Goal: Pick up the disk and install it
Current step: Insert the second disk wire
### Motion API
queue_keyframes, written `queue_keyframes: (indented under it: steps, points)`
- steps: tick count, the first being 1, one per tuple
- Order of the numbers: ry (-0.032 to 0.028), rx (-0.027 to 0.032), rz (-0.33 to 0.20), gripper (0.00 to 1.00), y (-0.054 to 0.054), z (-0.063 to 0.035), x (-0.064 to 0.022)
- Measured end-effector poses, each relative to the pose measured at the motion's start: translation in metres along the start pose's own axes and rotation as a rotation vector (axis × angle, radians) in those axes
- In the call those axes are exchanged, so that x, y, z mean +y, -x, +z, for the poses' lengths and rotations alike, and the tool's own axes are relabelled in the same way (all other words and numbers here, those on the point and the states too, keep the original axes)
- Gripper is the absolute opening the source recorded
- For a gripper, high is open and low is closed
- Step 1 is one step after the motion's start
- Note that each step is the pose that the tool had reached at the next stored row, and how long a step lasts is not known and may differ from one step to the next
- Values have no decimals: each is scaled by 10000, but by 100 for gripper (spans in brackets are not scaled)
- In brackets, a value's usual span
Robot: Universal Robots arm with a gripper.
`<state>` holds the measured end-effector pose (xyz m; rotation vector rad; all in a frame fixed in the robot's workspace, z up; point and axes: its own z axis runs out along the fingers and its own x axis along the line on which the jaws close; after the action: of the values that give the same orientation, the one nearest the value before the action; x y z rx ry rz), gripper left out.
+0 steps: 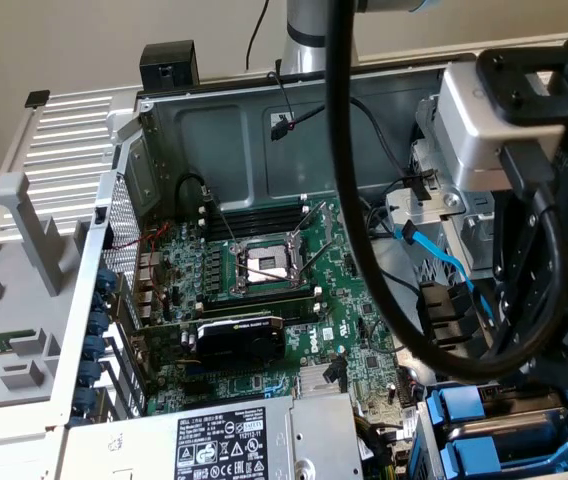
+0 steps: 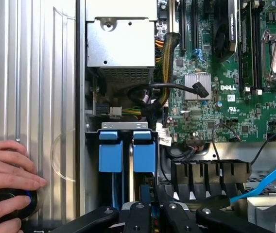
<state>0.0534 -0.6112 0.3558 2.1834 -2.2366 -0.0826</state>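
Blue plastic marks the work spot: two blue-framed carriers stand edge-up, side by side, in the drive cage [image 2: 128, 127] at the case's corner, at 5 o'clock in the exterior view.

- The disk [image 2: 144, 154] I take to be the carrier in line with the gripper; its thin edge runs straight in under the black linkages. The second carrier [image 2: 110, 154] sits just beside it, and the two look alike.
- Gripper [image 2: 150, 217] hangs directly over the cage, close to the disk. Whether the claw is spread, pressed together or pinching the carrier cannot be told.
- Exterior view: the arm's grey wrist housing [image 1: 484, 120] is at 2 o'clock, with a thick black cable [image 1: 349, 200] looping down across the motherboard [image 1: 264, 290].
- Processor socket [image 1: 267, 265] lies at centre, lever up. A black graphics card [image 1: 239, 340] sits at 6 o'clock of the socket.
- Grey power-supply box [image 1: 224, 440] with its printed label is at 6 o'clock in the exterior view, close beside the cage.
- A light blue data cable [image 1: 439, 255] trails at 3 o'clock, loose.
- A person's hand [image 2: 4, 170] rests on the ribbed metal panel [image 2: 31, 97] outside the case, touching a black round knob [image 2: 9, 204].
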Motion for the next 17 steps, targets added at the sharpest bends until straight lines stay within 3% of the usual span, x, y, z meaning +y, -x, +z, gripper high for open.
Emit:
queue_keyframes:
  steps: [17]
  points:
    - [5,1,0,16,17,55,-3]
